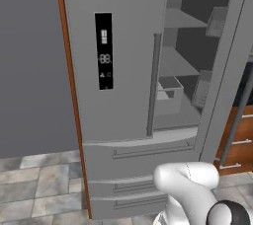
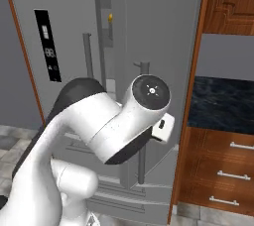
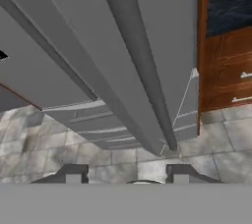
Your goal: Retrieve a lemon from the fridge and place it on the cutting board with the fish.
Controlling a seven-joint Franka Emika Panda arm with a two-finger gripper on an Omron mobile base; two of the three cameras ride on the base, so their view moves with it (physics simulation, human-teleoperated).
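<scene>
1. The lemon [image 2: 110, 18] is showing as a small yellow spot high inside the fridge [image 1: 123, 71], glimpsed through the gap beside the door [image 1: 225, 71]; its exact shelf cannot be told.
2. It is likely handling light, firm and smooth-skinned, apt to roll, so pinching across its middle is looking wisest.
3. The gripper [image 3: 127, 175] is standing part open and empty, pointing along the door handle [image 3: 142, 70].
4. The door is standing well open, leaving a wide gap; shelf edges and the wooden cabinet [image 2: 223, 170] are crowding the reach.
</scene>
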